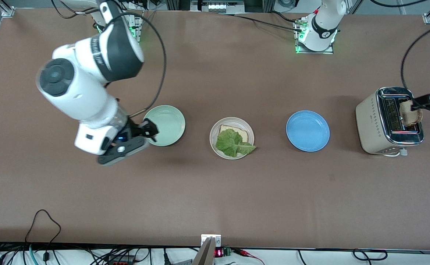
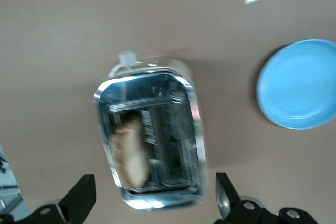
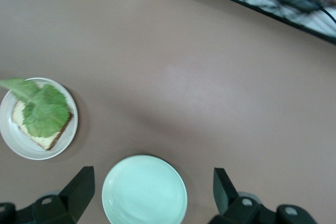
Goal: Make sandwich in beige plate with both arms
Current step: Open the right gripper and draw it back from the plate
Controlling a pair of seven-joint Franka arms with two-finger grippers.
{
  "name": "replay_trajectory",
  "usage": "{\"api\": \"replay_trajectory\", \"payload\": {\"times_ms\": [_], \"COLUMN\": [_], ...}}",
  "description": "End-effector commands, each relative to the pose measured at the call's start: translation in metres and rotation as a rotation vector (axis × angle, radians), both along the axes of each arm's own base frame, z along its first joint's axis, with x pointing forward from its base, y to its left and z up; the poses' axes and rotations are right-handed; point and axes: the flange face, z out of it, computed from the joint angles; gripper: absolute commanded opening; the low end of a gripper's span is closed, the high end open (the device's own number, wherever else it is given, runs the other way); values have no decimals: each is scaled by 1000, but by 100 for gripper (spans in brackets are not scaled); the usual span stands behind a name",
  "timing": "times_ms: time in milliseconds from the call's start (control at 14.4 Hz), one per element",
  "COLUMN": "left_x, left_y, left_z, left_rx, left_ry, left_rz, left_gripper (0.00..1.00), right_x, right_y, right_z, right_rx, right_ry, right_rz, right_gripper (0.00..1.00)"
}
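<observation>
On my feed, the beige plate (image 1: 231, 122) at mid-frame holds one bread slice (image 1: 235, 131) under lettuce (image 1: 232, 144). The second slice (image 1: 410, 113) sits in the toaster (image 1: 375, 121) at the right edge, and the left gripper (image 2: 152, 198), spread wide, seems not yet to grip it. The right gripper (image 3: 152, 192) is moving wide open over the green plate (image 1: 169, 121).

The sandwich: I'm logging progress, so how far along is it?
Done: one bread slice lies on the beige plate with the lettuce leaf on top. In hand: the left gripper, fingers open, is over the toaster, where the second slice stands in a slot. The right gripper is open over the mint green plate. Left: topping the lettuce with that slice.
</observation>
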Motion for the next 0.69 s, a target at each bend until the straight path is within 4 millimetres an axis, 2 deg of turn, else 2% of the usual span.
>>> {"api": "replay_trajectory", "payload": {"times_ms": [0, 139, 208, 277, 346, 485, 554, 623], "left_x": [-3, -16, -26, -33, -37, -47, -51, -54], "left_y": [48, 59, 67, 74, 77, 83, 84, 87], "left_z": [-37, -62, -77, -87, -98, -112, -117, -118], "left_rx": [-21, -54, -98, -132, -144, -156, -170, -174], "left_ry": [-27, 1, 14, 8, -4, 7, 14, 12], "left_rz": [-72, -54, -41, -43, -60, -49, -42, -32], "left_gripper": [100, 100, 100, 100, 100, 100, 96, 87], "right_x": [-7, -2, -3, -5, -7, -14, -18, -20], "right_y": [-39, -84, -104, -126, -141, -164, -174, -185], "right_z": [19, 29, 45, 53, 52, 71, 77, 79], "right_rx": [-14, -29, -24, -18, -13, -32, -39, -44], "right_ry": [56, 73, 57, 70, 105, 95, 95, 98], "right_rz": [-121, -213, -235, -261, -277, -283, -281, -290], "right_gripper": [100, 100, 100, 100, 100, 100, 100, 100]}}
